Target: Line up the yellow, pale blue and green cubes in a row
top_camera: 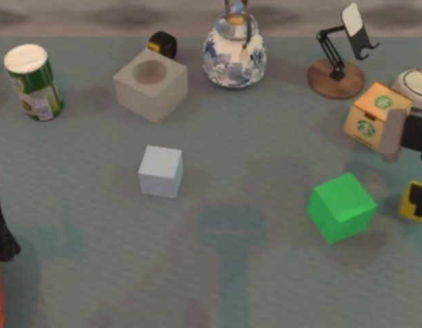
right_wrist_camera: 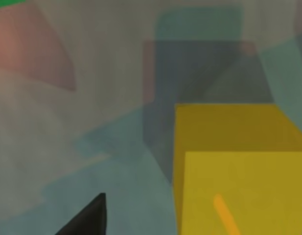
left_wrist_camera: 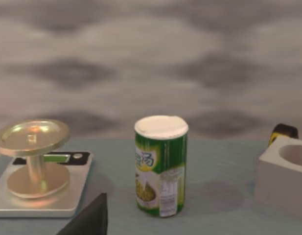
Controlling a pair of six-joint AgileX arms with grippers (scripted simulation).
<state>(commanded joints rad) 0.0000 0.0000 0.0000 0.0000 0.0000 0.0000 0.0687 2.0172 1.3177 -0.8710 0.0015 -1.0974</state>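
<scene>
The pale blue cube (top_camera: 161,171) stands alone left of the table's middle. Far to its right the larger green cube (top_camera: 340,207) sits turned at an angle. By the right edge, the small yellow cube (top_camera: 407,205) rests on the table, partly covered by my right gripper (top_camera: 418,198), which is open just above it. In the right wrist view the yellow cube (right_wrist_camera: 239,166) fills one side close up, beside one dark fingertip (right_wrist_camera: 92,215) and clear of it. My left gripper (top_camera: 1,239) is parked at the left edge, open and holding nothing.
Along the back stand a green can (top_camera: 33,82), a grey block with a round hollow (top_camera: 150,83), a blue-and-white pot (top_camera: 234,51) and a phone stand (top_camera: 337,72). A tan box with green logos (top_camera: 375,113) sits just behind the right gripper. A scale (left_wrist_camera: 38,191) is at the far left.
</scene>
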